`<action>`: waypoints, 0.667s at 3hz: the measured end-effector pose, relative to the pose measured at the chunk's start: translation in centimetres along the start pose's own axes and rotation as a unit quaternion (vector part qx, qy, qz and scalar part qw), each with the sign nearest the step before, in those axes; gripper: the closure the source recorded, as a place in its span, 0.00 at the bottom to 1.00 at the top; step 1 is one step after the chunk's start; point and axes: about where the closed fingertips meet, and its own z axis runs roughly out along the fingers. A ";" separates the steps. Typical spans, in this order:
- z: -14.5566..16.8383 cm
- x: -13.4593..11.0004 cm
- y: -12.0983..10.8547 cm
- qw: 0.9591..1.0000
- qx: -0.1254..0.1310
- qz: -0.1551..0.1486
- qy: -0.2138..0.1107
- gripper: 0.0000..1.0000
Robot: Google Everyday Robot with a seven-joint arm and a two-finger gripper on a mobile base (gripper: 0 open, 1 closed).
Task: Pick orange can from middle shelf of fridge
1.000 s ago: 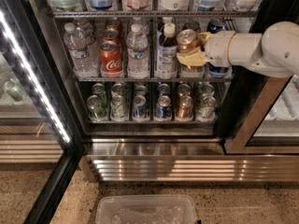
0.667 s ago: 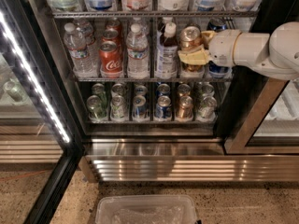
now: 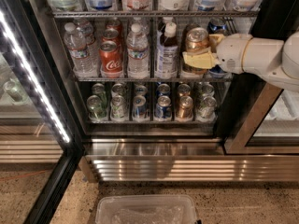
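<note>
Camera view: we're seeing the tool (image 3: 200, 50) reaching in from the right at the middle shelf (image 3: 154, 79) of the fridge (image 3: 154, 169). Its fingers (image 3: 196, 59) are gripping the orange can (image 3: 196, 38), which is standing upright just right of a white-capped bottle (image 3: 166, 55). Red cola can (image 3: 110, 57) is sitting well left, btwn water bottles (image 3: 138, 52).

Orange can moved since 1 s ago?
Yes. The orange can, in the gripper at the middle shelf, shifted slightly right, away from the white-capped bottle.

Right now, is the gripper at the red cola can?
No, the gripper is at the orange can, well right of the red cola can.
</note>
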 end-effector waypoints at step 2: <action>-2.9 2.1 0.7 0.999 0.013 0.032 0.007 1.00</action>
